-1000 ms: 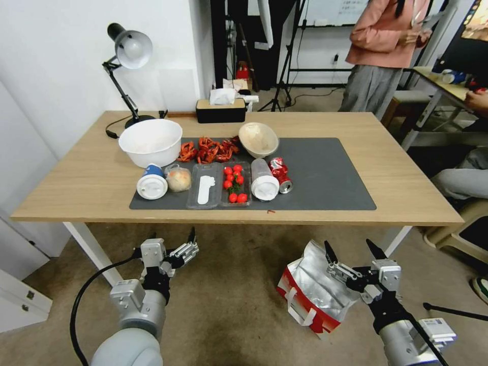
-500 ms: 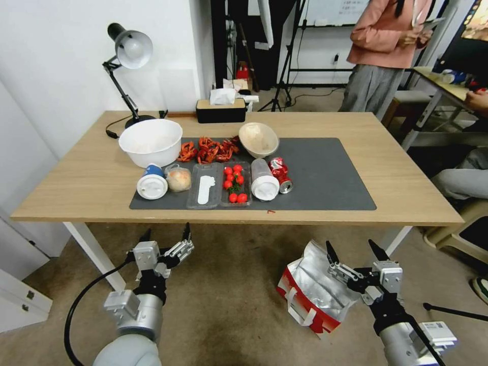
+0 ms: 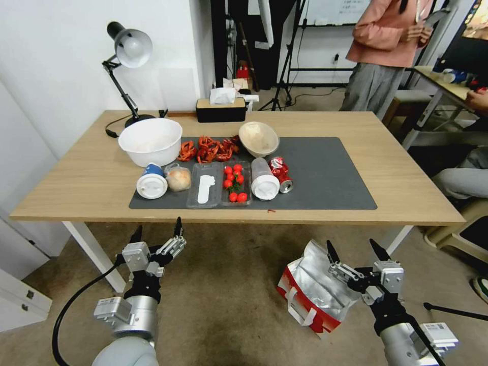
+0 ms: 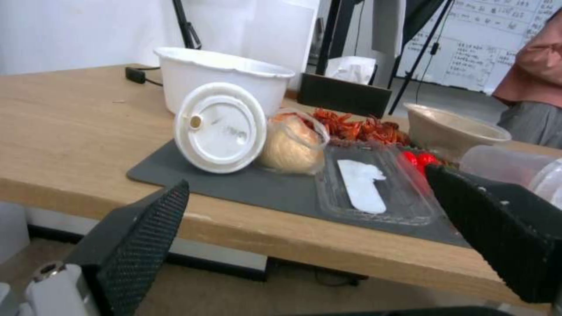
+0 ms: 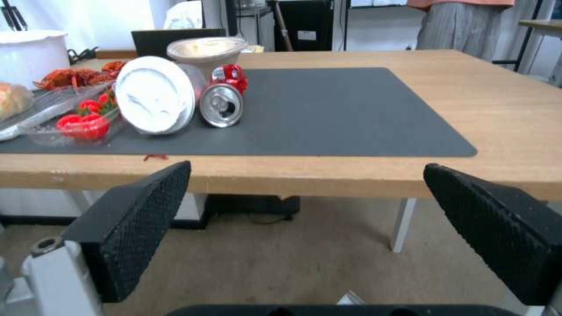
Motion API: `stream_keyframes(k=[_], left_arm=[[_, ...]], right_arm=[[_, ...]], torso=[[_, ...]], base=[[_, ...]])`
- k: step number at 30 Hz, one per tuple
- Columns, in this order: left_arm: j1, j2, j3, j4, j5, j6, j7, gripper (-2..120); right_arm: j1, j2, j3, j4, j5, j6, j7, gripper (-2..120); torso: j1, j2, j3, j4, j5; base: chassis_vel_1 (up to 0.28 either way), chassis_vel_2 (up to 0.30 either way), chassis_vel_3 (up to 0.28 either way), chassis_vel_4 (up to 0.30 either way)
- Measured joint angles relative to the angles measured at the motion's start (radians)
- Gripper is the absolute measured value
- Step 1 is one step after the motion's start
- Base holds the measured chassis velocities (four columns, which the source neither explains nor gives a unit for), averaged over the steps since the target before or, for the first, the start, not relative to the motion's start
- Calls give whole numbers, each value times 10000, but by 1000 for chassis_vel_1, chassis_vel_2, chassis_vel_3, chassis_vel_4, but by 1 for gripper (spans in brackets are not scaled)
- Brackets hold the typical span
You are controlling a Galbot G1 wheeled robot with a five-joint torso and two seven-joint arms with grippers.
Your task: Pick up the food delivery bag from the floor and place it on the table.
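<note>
Red-and-white paper food delivery bag with silver foil lining (image 3: pixel 311 291) on mottled beige floor (image 3: pixel 229 284), tilted, below front edge of light-wood tabletop (image 3: pixel 396 173). Right gripper (image 3: pixel 354 250) spread, above bag. Left gripper (image 3: pixel 156 231) spread, well apart from bag.

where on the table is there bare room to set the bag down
The right half of the dark grey mat is bare, from the red can to the mat's right edge, as is the wood of the table beyond it. The left-middle is crowded: white bowl, cups, trays, crayfish. The food delivery bag sits on the floor under the right claw.
</note>
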State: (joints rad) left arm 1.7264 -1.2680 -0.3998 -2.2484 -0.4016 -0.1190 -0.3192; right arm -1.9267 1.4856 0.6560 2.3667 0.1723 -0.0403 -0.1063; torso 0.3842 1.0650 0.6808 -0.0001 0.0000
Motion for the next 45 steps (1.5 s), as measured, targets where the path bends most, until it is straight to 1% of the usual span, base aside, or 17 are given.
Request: stream_keyframes(k=[4,8,11,12,15,21,28,33,35,37,45], left_arm=[[29,-1,-13,-57,29,10,13,100],[47,0,-32,-64,56,1,17,100],[72,10,-45,-63,90,-42,25,100],[72,10,-45,-63,90,-42,25,100],[79,-11,-35,-51,103,-68,35,100],[79,-2,-33,-21,140,-94,37,100],[68,40,-121,-19,104,-125,21,100],[73,43,-124,-23,99,-140,17,100],[73,43,-119,-22,99,-140,15,100],[72,43,-112,-21,99,-141,16,100],[49,88,-101,41,98,-165,-28,100]], right_arm=[[25,-7,-4,-25,27,40,-18,100],[56,-19,2,-47,67,59,-45,100],[76,-23,12,-101,74,83,-70,100],[76,-23,12,-101,74,83,-70,100],[77,-32,24,-143,74,84,-80,100],[76,-33,30,-167,75,84,-86,100],[81,-1,8,-197,73,84,-144,100],[117,1,5,-211,73,76,-153,100],[141,-6,13,-214,73,47,-158,100],[146,-9,17,-219,73,43,-161,100],[170,-14,41,-269,76,6,-180,100]], torso=[[-117,-268,-147,-1,0],[-183,-420,-233,-1,0],[-280,-651,-367,-1,0],[-280,-651,-367,-1,0],[-371,-853,-482,-1,0],[-476,-1091,-616,0,-1],[-650,-1495,-845,0,-1],[-728,-1669,-942,-1,0],[-785,-1816,-1027,0,0],[-806,-1866,-1054,0,0],[-989,-2290,-1299,0,0]], base=[[0,0,0,0],[0,0,0,0],[0,0,0,0],[0,0,0,0],[0,0,0,0],[0,0,0,0],[0,0,0,0],[0,0,0,0],[0,0,0,0],[0,0,0,0],[0,0,0,0]])
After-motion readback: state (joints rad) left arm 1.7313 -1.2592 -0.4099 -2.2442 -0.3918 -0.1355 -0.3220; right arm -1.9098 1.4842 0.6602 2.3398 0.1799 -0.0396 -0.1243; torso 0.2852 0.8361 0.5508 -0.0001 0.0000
